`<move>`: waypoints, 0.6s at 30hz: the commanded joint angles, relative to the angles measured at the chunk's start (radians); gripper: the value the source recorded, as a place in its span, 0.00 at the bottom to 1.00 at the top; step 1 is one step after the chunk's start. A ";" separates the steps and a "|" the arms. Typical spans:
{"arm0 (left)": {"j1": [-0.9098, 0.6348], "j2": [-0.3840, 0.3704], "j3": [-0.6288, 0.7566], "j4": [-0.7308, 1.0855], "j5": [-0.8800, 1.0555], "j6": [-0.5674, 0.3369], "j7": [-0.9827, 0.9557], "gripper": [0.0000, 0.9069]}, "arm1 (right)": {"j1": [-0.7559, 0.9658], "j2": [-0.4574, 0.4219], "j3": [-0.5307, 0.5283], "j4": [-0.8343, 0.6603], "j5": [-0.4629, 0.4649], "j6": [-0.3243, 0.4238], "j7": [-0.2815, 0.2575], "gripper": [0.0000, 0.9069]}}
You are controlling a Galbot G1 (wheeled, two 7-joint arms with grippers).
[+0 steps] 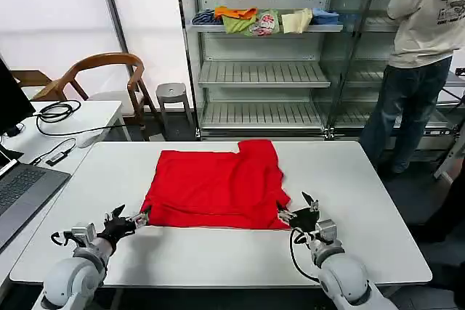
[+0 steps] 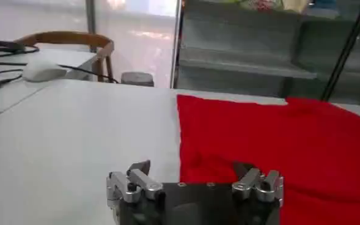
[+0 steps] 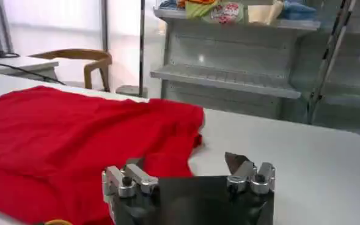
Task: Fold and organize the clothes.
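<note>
The bright red cotton short-sleeved T-shirt (image 1: 216, 188) lies flat on the white rectangular surface (image 1: 378, 201), roughly central and already partly folded into a broad block, with one narrower piece, seemingly a sleeve or shoulder part, jutting toward the far edge on the robot's right side. Its long axis looks to run side to side across the surface, and the near hem lies parallel to the near edge; which end is the neck cannot be told, since no label or print is visible. The step in hand appears to be taking hold of the near hem for another fold. The left gripper (image 1: 133, 222) sits low at the near-left corner of the cloth, and in the left wrist view its fingers (image 2: 137, 177) are spread, one over bare surface and the other over the red fabric, pinching nothing. The right gripper (image 1: 298, 211) sits at the near-right corner with its fingers (image 3: 236, 161) likewise spread, one over the cloth edge and one over the bare surface. My judgement is that the next move calls for both sets of fingers to pinch their corners evenly, then lift and carry the hem away toward the far edge together so the fold stays square.
</note>
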 commanded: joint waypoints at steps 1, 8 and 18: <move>0.017 -0.006 0.022 -0.015 0.054 0.036 -0.012 1.00 | -0.077 -0.005 0.015 0.050 0.013 -0.011 0.013 1.00; -0.007 0.003 0.013 0.026 0.049 0.034 -0.012 1.00 | -0.054 0.005 0.008 0.024 0.032 -0.028 0.033 1.00; -0.021 -0.001 0.024 0.054 0.054 0.037 -0.009 0.02 | -0.017 0.014 -0.016 -0.016 0.055 -0.037 0.045 0.00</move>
